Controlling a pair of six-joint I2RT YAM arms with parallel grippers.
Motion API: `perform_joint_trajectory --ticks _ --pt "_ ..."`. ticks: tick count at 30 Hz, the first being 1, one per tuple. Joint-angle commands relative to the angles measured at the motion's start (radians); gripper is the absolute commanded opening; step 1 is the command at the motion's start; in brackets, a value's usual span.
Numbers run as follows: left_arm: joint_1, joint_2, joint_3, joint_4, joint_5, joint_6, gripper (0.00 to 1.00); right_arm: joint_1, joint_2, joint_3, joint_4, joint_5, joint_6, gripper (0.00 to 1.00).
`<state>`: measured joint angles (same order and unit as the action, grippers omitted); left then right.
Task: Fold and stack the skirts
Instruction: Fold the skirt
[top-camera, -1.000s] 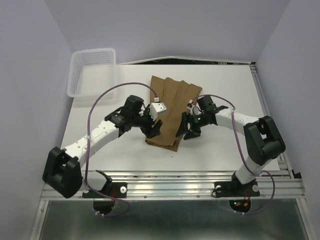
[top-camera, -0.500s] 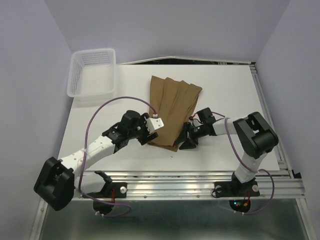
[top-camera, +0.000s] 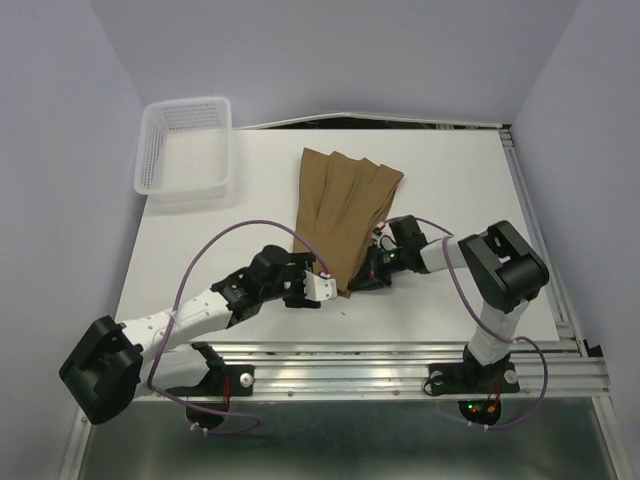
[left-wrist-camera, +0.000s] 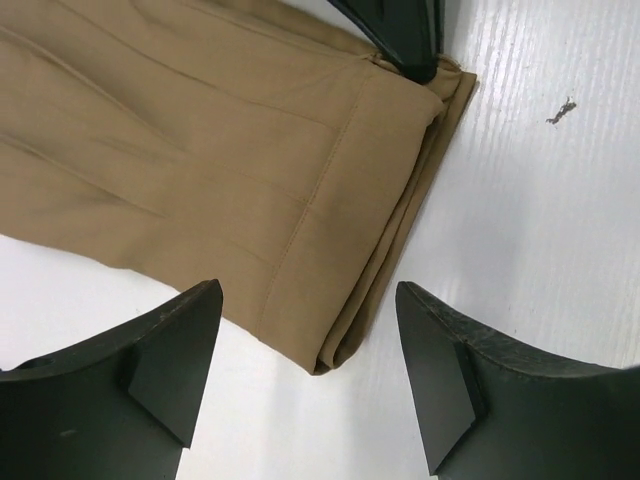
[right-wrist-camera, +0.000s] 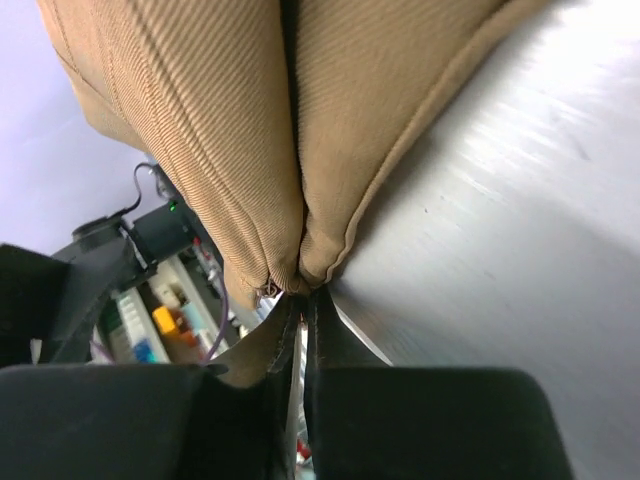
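Skirts: one tan pleated cloth skirt (top-camera: 340, 205), mid-frame on white table (top-camera: 450, 180).
Left jaws: open, beside lower corner.
Right jaws: gripping lower edge.

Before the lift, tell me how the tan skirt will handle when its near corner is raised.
Likely floppy: the skirt lies flat in soft layered folds, so it should drape from the right tool pinching its corner. The stacked layers at the near edge may slide apart, since the left tool stands open over them, not gripping.
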<state>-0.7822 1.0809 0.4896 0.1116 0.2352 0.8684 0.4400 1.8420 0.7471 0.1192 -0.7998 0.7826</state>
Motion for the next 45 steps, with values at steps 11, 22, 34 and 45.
perform_joint_trajectory --ticks 11,22,34,45 --pt "-0.081 0.174 -0.016 0.244 -0.007 0.136 0.87 0.003 -0.150 0.046 -0.007 -0.035 0.082 0.01" --pt "-0.083 0.338 0.047 0.250 -0.048 0.138 0.82 -0.018 -0.168 0.057 0.003 -0.076 0.184 0.01" --pt "-0.083 0.389 0.050 0.319 -0.125 0.083 0.78 -0.049 -0.182 -0.006 0.148 -0.118 0.437 0.01" --pt "-0.078 0.416 0.096 0.317 -0.215 -0.020 0.45 -0.058 -0.205 -0.066 0.201 -0.145 0.486 0.01"
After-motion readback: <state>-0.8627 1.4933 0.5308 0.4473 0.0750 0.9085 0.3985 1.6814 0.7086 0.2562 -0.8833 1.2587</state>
